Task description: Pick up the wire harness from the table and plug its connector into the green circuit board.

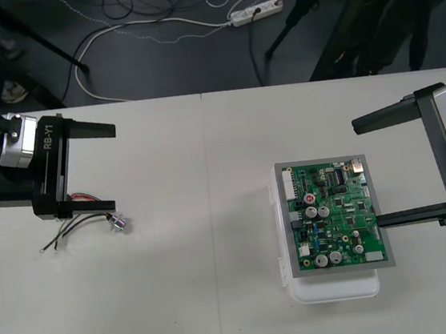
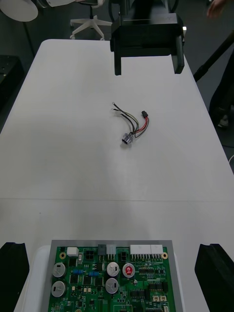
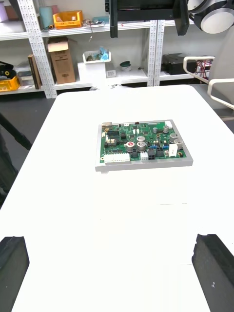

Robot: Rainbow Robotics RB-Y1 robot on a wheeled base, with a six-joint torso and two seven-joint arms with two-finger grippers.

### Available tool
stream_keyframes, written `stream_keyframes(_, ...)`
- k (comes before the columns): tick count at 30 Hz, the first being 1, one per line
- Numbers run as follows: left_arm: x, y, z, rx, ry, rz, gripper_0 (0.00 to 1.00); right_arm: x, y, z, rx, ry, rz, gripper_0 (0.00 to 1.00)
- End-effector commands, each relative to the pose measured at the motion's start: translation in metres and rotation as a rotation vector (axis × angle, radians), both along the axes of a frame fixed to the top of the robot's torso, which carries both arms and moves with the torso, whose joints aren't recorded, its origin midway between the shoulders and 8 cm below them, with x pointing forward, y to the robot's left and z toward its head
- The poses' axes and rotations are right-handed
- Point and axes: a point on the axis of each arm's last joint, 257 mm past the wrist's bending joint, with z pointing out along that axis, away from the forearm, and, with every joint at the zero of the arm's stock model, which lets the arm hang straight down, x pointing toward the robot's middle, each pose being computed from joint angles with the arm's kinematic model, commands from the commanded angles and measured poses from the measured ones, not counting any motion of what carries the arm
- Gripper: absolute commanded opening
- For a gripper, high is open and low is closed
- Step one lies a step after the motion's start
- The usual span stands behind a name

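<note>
The wire harness lies on the table at the left, its round metal socket toward the middle. From the right wrist, the harness shows red, black and green wires, a black plug and the socket. My left gripper hangs open well above the harness, its near finger over the red wires. The green circuit board rests on a white base at the right. My right gripper stands open at the board's right edge.
The table's far edge runs along the top of the front view, with cables and a power strip on the dark floor beyond. Bare table lies between the harness and the board.
</note>
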Motion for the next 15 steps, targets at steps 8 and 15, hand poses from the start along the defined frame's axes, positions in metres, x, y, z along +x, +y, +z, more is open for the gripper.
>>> stream_keyframes(8, -0.008, 0.0134, -0.0003, 0.055, 0.018, 0.007, 0.99, -0.0032, 0.0054, -0.0007, -0.002, -0.017, 0.023, 1.0)
stream_keyframes(15, -0.008, 0.0134, -0.0003, 0.055, 0.018, 0.007, 0.99, -0.0032, 0.0054, -0.0007, -0.002, -0.017, 0.023, 1.0)
